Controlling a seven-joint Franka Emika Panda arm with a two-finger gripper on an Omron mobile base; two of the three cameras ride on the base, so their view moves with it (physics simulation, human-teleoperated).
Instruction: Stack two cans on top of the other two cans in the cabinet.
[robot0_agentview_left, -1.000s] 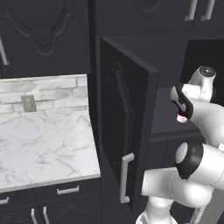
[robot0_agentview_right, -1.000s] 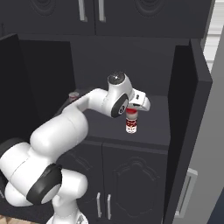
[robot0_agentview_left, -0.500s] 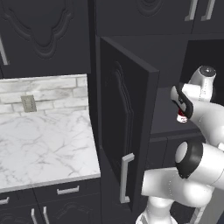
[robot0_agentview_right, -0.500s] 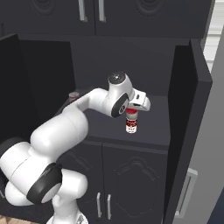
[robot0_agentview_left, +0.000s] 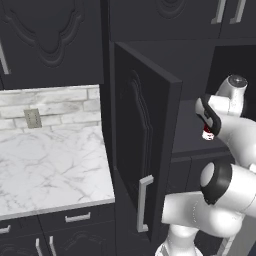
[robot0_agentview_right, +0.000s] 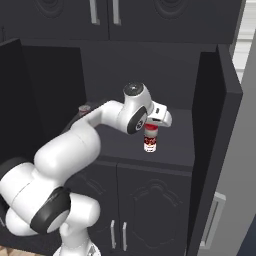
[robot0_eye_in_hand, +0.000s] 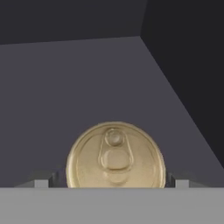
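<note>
- Cabinet (robot0_agentview_right: 220, 150) stands open; its ornate raised-panel door (robot0_agentview_left: 137, 150) swings out toward the camera in the left base view, long silver bar handle (robot0_agentview_left: 143, 202) near its lower edge.
- Arm reaches into the cabinet opening, claw (robot0_agentview_right: 152, 131) pointing down over the dark inner shelf (robot0_agentview_right: 175, 145).
- Two cans stand stacked on the shelf directly under the claw, red-and-white label, red band at top. In the left base view a sliver of the same stack (robot0_agentview_left: 208, 133) peeks out below the hand.
- Hand view looks straight down on the can's gold lid (robot0_eye_in_hand: 115, 155) with pull tab; lid sits centred between the two finger tips (robot0_eye_in_hand: 176, 183), which stand apart on either side of it with a slight gap visible each side.
- Claw reads as released: fingers spread wider than the can, not pressing it.
- The upper can rests on another can, not on the bare shelf.
- A second can top (robot0_agentview_right: 84, 108) shows behind the arm's upper link, toward the left of the shelf, mostly hidden.
- Left of the cabinet: marble worktop (robot0_agentview_left: 50, 165) with white brick backsplash (robot0_agentview_left: 55, 107) and a wall outlet (robot0_agentview_left: 33, 118).
- Low cupboard doors (robot0_agentview_right: 145, 205) below the shelf are closed.
</note>
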